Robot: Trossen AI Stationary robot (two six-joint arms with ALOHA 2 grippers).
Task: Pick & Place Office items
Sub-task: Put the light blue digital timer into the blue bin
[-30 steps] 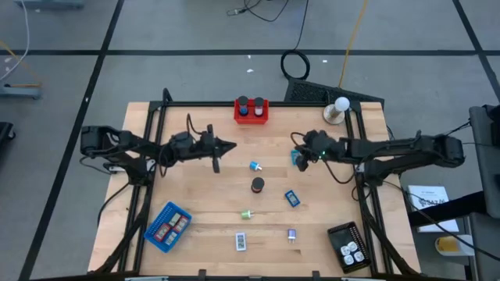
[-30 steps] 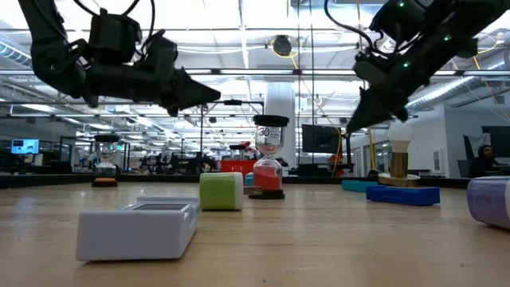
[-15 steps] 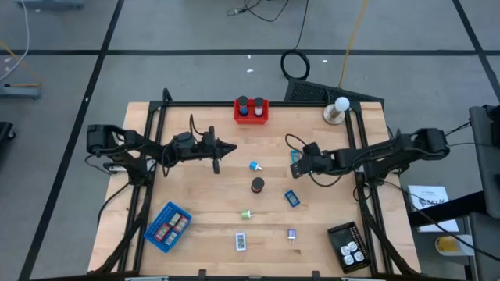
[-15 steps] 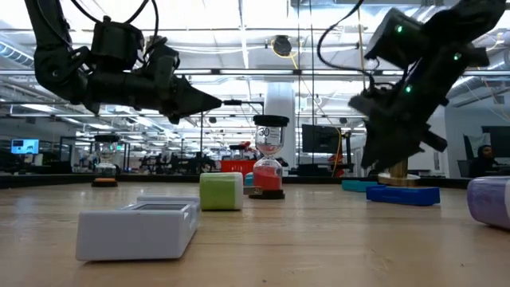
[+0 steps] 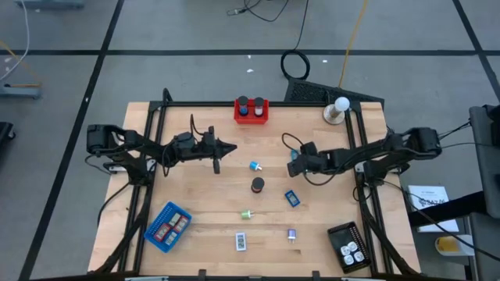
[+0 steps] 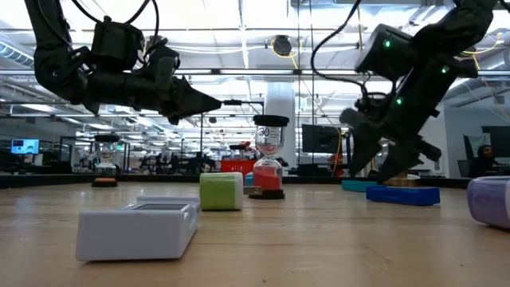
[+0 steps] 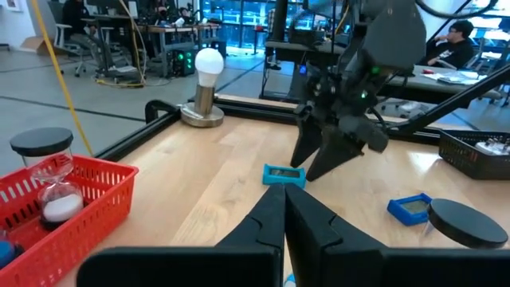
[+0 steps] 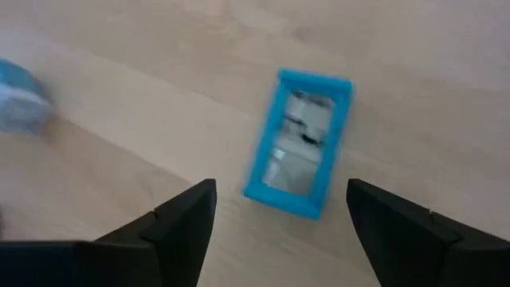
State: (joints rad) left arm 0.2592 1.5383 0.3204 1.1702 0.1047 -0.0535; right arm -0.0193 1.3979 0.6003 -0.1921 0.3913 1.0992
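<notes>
A pick is being set up by the right gripper (image 5: 294, 162), which is being held low over a teal rectangular block (image 8: 300, 156) lying flat on the wooden table (image 5: 195, 195), right of centre. Its jaws are standing wide apart, one on each side of the block in the right wrist view, and nothing is being gripped. The block is judged not yet lifted; the next move is likely to call for a short descent so the fingers straddle its narrow sides, then a closing.

The left gripper (image 5: 232, 146) is being kept waiting above the table's left-centre, its jaws closed on nothing.

Other office items are lying apart from one another: a small blue piece (image 5: 255, 166) and a black cylinder (image 5: 257, 185) left of the teal block, a blue rectangular block (image 5: 291, 198) nearer, then a green bit (image 5: 246, 214), a purple bit (image 5: 291, 233) and a white-labelled rectangle (image 5: 241, 241) toward the near edge.

Open wood is being left around the teal block, so room for the fingers looks ample. The red tray (image 5: 251, 111) at the far edge, the blue tray (image 5: 168, 226) near left and the black tray (image 5: 348, 245) near right are all standing well clear.
</notes>
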